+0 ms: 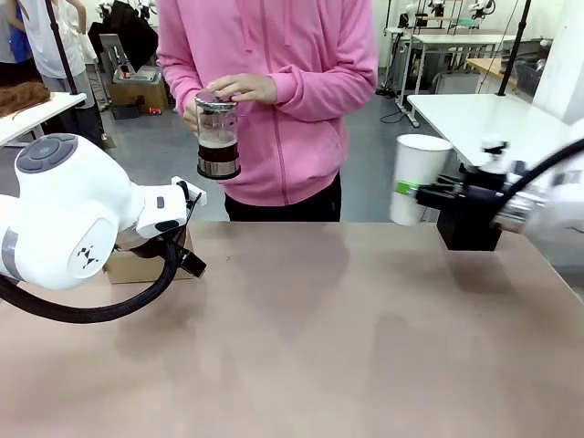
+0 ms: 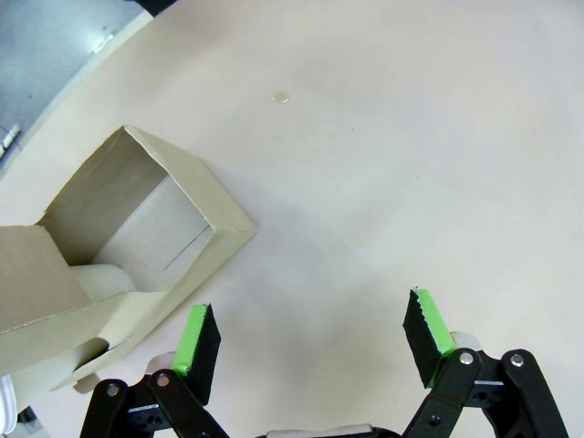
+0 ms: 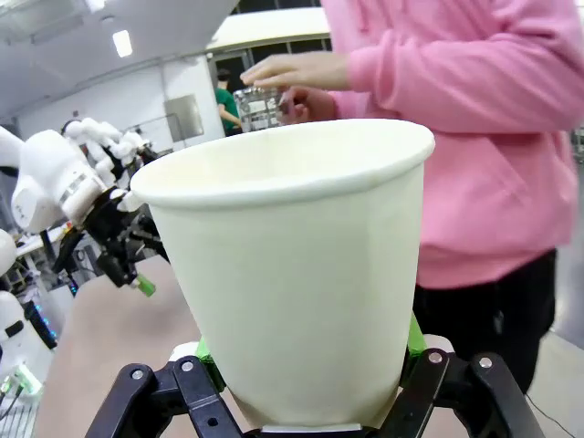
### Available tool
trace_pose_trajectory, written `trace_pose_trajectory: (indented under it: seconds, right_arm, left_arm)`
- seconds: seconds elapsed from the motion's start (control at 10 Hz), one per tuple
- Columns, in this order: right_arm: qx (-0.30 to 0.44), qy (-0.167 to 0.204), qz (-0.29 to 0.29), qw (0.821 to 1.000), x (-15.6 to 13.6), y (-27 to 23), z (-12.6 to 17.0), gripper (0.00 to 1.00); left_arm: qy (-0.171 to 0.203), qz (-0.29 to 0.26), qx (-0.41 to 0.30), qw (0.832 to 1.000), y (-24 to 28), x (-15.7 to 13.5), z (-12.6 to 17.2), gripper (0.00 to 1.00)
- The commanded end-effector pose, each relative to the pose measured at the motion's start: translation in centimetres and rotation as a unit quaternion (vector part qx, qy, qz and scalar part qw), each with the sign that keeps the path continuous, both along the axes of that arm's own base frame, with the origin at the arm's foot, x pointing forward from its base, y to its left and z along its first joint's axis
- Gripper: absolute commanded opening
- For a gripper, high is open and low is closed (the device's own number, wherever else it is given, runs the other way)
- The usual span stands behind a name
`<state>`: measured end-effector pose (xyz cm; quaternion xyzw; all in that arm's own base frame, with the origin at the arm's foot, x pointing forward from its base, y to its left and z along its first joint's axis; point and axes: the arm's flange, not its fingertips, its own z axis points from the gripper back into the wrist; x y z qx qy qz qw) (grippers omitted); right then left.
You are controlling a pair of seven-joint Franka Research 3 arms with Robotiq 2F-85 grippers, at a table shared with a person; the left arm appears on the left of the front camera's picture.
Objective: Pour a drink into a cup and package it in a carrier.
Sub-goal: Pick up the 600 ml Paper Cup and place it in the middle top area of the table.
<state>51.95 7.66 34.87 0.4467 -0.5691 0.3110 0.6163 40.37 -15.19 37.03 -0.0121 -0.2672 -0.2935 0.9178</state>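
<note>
Right pincer (image 3: 310,351): clamped on the white tapered paper cup (image 3: 292,274), smooth and open-rimmed, at right of the front view.
Left pincer (image 2: 310,319): spread wide, nothing held, over the matte beige desk (image 2: 383,137).
Brown cardboard carrier (image 2: 219,214): lower left.
Glass pitcher (image 1: 217,137) of dark drink (image 1: 217,153): held by a person, upper centre.

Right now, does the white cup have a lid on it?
No, the cup stands open at the top, its round rim bare.

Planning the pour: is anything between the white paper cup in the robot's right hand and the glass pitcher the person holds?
Nothing visible. The white paper cup, gripped by the right hand, and the clear glass pitcher of dark liquid are separated by open air above the tan table.
</note>
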Motion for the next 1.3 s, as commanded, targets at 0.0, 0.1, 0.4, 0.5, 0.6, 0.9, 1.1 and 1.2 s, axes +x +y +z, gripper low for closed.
trace_pose_trajectory:
  seconds: [0.0, 0.1, 0.4, 0.5, 0.6, 0.9, 1.1, 1.2]
  right_arm:
    - [-0.015, 0.005, -0.005, 1.0, 5.3, 3.1, -1.8, 0.81]
    - [-0.018, 0.002, -0.005, 1.0, 6.9, 4.9, -2.7, 0.81]
    - [-0.035, 0.007, -0.003, 0.999, 10.0, 7.2, -6.7, 0.81]
    - [-0.042, 0.015, -0.004, 0.999, 10.4, 7.4, -7.5, 0.81]
    - [-0.044, 0.023, 0.0, 0.999, 10.7, 7.6, -8.4, 0.81]
    - [-0.043, 0.034, 0.032, 0.998, 10.8, 7.6, -9.4, 0.81]
    - [-0.036, 0.036, 0.011, 0.999, 10.2, 7.1, -9.7, 0.81]
    - [-0.036, 0.036, 0.011, 0.999, 10.2, 7.1, -9.7, 0.81]
  left_arm:
    - [0.0, 0.0, -0.001, 1.0, 0.0, 0.0, 0.0, 1.0]
    - [0.0, 0.0, -0.001, 1.0, 0.0, 0.0, 0.0, 1.0]
    - [0.0, 0.0, -0.001, 1.0, 0.0, 0.0, 0.0, 1.0]
    - [0.0, 0.0, -0.001, 1.0, 0.0, 0.0, 0.0, 1.0]
    - [0.0, 0.0, -0.001, 1.0, 0.0, 0.0, 0.0, 1.0]
    - [0.0, 0.0, -0.001, 1.0, 0.0, 0.0, 0.0, 1.0]
    - [0.0, 0.0, -0.001, 1.0, 0.0, 0.0, 0.0, 1.0]
    - [0.0, 0.0, -0.001, 1.0, 0.0, 0.0, 0.0, 1.0]
